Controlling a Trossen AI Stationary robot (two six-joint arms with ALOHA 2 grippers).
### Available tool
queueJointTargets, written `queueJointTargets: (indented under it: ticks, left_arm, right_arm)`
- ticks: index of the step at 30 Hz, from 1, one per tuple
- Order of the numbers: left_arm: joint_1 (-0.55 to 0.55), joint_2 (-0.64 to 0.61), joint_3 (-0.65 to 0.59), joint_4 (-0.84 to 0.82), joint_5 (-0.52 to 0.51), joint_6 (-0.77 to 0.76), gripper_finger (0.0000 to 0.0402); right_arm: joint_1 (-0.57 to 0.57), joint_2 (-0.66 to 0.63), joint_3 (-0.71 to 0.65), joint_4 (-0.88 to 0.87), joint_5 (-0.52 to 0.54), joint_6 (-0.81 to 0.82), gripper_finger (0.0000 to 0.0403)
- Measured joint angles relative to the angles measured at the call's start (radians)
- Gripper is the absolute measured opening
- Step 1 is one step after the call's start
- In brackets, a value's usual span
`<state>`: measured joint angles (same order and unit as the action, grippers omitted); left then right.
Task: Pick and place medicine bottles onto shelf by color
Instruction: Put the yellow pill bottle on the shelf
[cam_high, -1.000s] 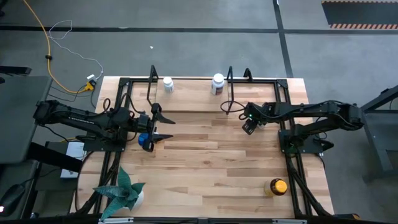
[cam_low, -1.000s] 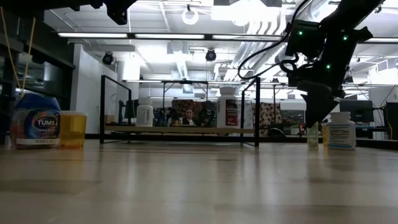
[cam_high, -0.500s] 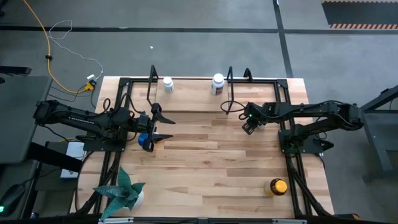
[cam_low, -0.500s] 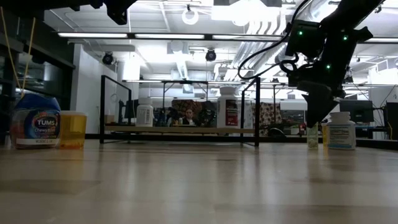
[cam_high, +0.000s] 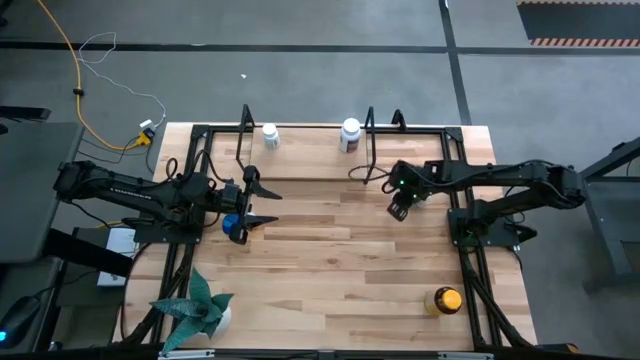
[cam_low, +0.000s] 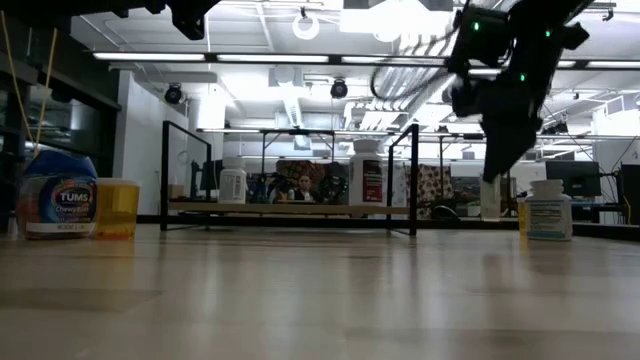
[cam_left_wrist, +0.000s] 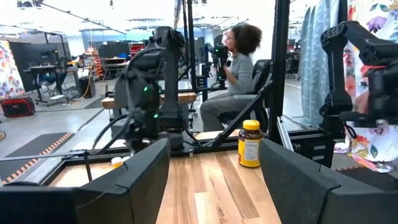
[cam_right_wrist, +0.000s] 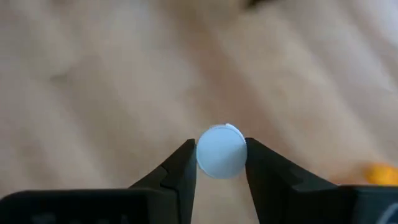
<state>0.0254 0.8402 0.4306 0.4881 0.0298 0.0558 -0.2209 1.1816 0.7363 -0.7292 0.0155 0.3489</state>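
Note:
My right gripper (cam_high: 399, 208) hangs in front of the shelf (cam_high: 300, 150), fingers pointing down, shut on a small white-capped bottle (cam_right_wrist: 221, 152). In the low view that bottle (cam_low: 490, 200) hangs under the gripper (cam_low: 492, 175), off the table. Two white bottles (cam_high: 270, 135) (cam_high: 349, 133) stand on the shelf floor. My left gripper (cam_high: 268, 207) waits open at the table's left, beside a blue bottle (cam_high: 232, 227). The amber bottle (cam_high: 443, 300) stands near the right near corner. My right gripper pinches the bottle's round white cap (cam_right_wrist: 221, 144) between its two fingers (cam_right_wrist: 180, 171), one on each side. The fingers come from above, pointing down. The bottle hangs upright below them, lifted clear of the table.
A teal spiky plant (cam_high: 200, 310) sits at the left near corner. The low view shows an orange bottle (cam_low: 117, 208) by the blue one (cam_low: 57, 195) and a white, blue-labelled bottle (cam_low: 548, 215) at right. A person (cam_left_wrist: 239, 81) sits beyond the table.
My right gripper has risen and shifted slightly toward the table's left, taking the small bottle with it. The bottle stood on the table before and now hangs clear of it.

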Motion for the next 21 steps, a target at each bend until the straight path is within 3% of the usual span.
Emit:
queueJointTargets:
  ticks: [5,9,13,21]
  left_arm:
    - [0.000,0.000,0.000,0.000,0.000,0.000,0.0236]
    - [0.000,0.000,0.000,0.001,0.000,0.000,0.0236]
    - [0.000,0.000,0.000,0.001,0.000,0.000,0.0236]
    - [0.000,0.000,0.000,0.002,-0.019,0.000,0.0236]
  right_arm:
    - [0.124,0.000,0.014,0.125,-0.173,-0.036,0.0109]
    - [0.216,0.000,0.016,0.342,-0.180,-0.059,0.0108]
    - [0.242,0.016,0.103,0.379,-0.041,-0.125,0.0108]
    - [0.185,0.182,0.451,0.132,0.326,-0.328,0.0108]
